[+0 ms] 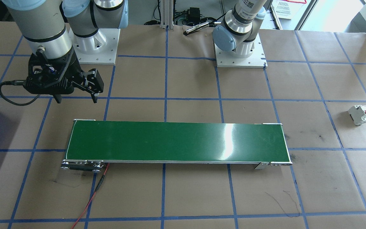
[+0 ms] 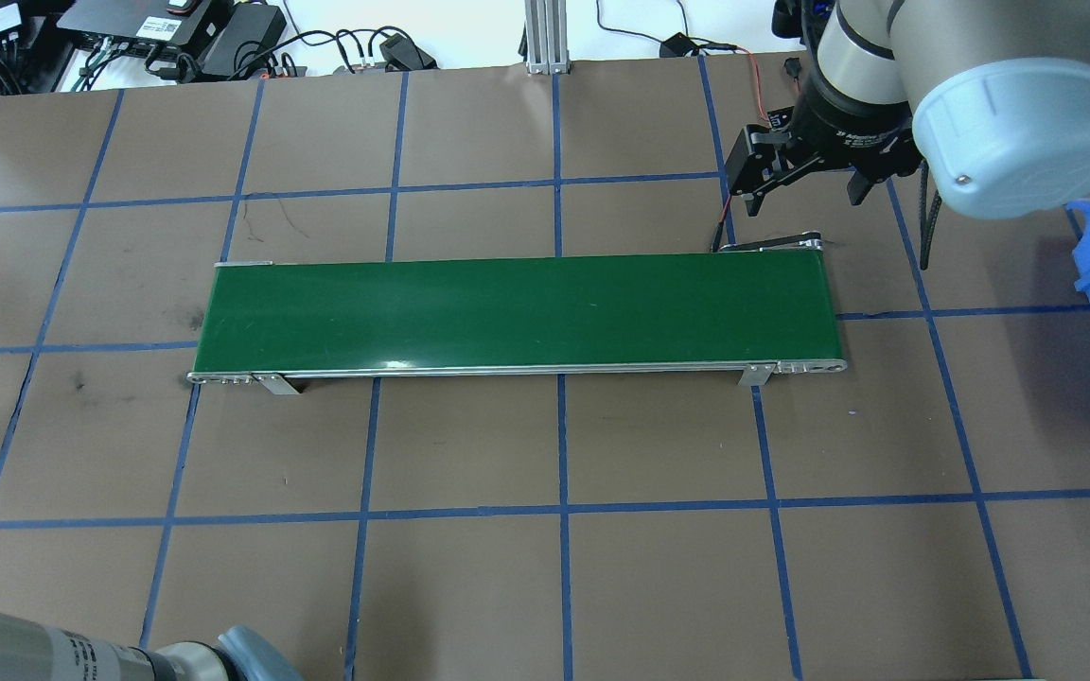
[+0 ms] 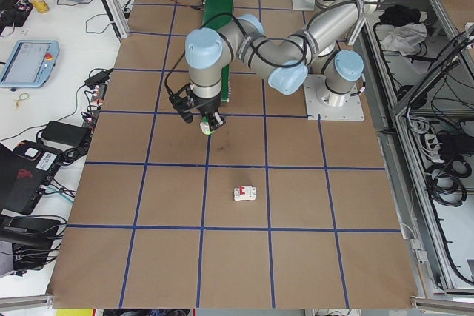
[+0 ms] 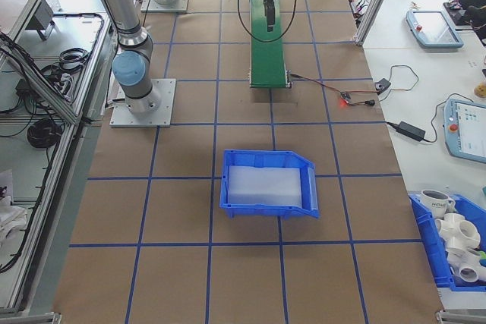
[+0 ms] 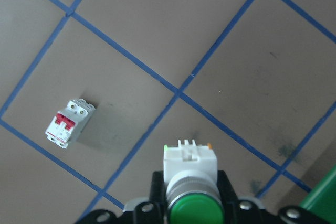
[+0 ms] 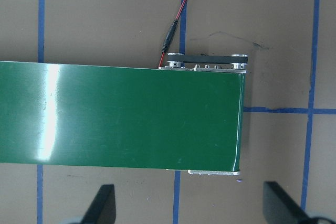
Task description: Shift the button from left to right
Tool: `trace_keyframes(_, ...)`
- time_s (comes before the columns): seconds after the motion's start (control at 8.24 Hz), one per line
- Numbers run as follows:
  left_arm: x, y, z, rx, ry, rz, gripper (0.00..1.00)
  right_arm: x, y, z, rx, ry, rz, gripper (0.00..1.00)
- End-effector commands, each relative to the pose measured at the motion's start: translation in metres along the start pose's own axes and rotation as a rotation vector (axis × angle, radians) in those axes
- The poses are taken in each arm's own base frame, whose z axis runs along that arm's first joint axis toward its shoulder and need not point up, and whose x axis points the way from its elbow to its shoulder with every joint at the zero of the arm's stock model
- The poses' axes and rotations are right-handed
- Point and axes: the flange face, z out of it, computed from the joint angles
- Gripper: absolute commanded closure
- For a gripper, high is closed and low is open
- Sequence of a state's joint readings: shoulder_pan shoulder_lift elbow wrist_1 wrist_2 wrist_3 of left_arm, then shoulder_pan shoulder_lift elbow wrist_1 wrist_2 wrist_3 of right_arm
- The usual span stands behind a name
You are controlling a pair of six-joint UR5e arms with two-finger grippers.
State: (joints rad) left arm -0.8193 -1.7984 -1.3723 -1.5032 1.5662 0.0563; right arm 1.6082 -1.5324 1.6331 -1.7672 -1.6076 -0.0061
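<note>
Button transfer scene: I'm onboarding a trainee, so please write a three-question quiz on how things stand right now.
1. True or false: the left gripper holds the button.
2. Pick one: the right gripper is A) open, B) shut on the button, C) out of every view.
3. Fill in: the breaker sits off the belt, on the ____.

Key: 1 true; 2 A, its fingers are spread above the belt's end; 3 table.
</note>
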Motion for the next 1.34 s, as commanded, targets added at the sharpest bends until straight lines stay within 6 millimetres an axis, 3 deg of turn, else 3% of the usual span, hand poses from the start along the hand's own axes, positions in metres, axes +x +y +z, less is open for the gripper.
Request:
trace_keyframes(0.0,0.123,0.088,0.0,-0.063,-0.001,-0.313,0.87,0.0,0.0,0.0,-0.001,0.0,0.001,0.0)
trace_keyframes(0.24,0.194,0.14,0.016,-0.094,-0.026,-0.461,0.87,0.0,0.0,0.0,-0.001,-0.001,0.001,0.0)
trace_keyframes(0.49,0.233,0.163,0.028,-0.102,-0.054,-0.667,0.87,-0.001,0.0,0.0,-0.001,0.0,-0.001,0.0)
trace_keyframes(0.61,0.241,0.174,0.041,-0.12,-0.077,-0.732,0.87,-0.001,0.0,0.0,-0.001,-0.002,-0.001,0.0)
trace_keyframes(0.97,0.24,0.192,0.108,-0.089,-0.048,-0.749,0.87,0.0,0.0,0.0,-0.001,-0.001,0.001,0.0)
trace_keyframes(1.21,0.24,0.196,0.131,-0.073,-0.028,-0.73,0.86,0.0,0.0,0.0,-0.001,-0.001,0.001,0.0)
